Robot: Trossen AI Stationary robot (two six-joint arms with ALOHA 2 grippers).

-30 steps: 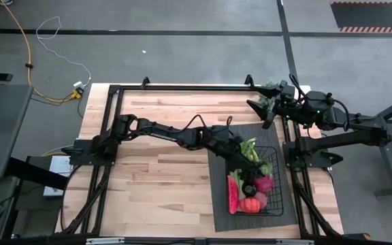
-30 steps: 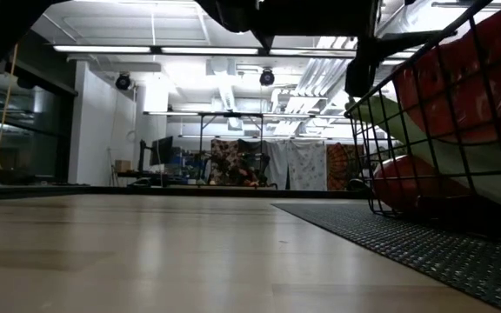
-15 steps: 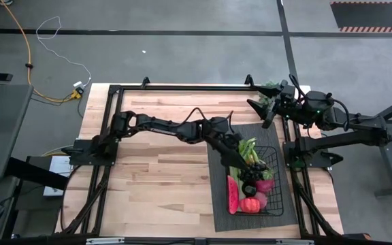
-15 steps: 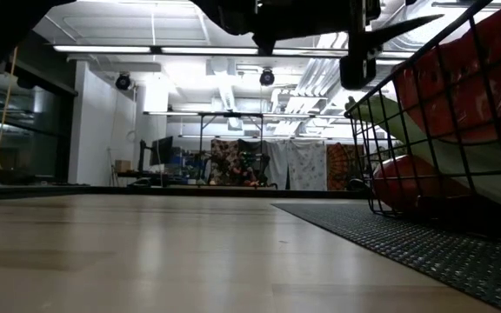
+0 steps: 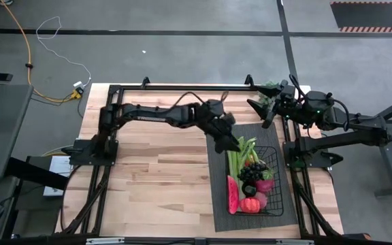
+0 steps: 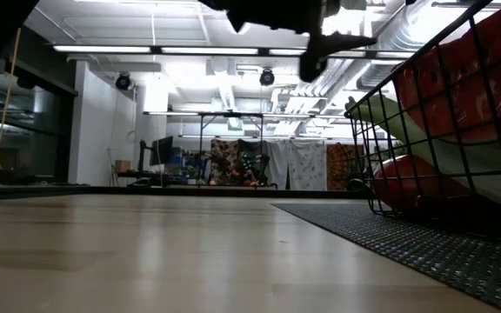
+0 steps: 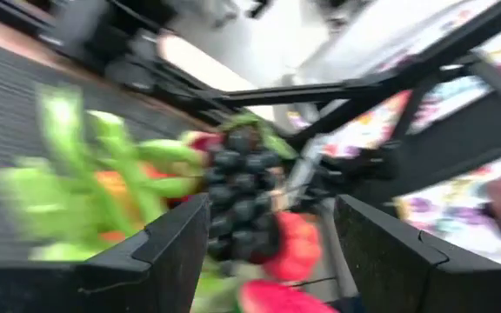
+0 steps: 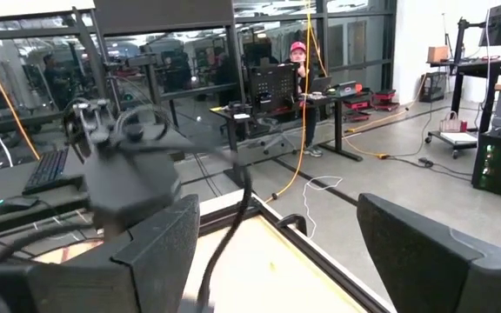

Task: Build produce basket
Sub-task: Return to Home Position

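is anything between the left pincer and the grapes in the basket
Nothing visible does. The left pincer hangs open above the mat near the basket's far corner. The grapes lie on top of the produce, uncovered. The right pincer waits at the table's far right edge.

From where I stand, the pale wooden bench [image 5: 162, 170] sits inside a black metal frame [image 5: 182, 87]. A dark grey ribbed mat [image 5: 217, 207] lies on its right side. On the grey floor beyond, a yellow cable [image 5: 27, 54] snakes toward the bench's far left corner, and a red-striped marking [image 5: 373, 28] shows off to the right. Across the room, strip lights [image 6: 103, 48] glow over a folding table [image 6: 233, 114] and patterned cloths [image 6: 229, 161]. In front of glass, a person in a red cap [image 8: 298, 61] stands beside a monitor [image 8: 272, 84].
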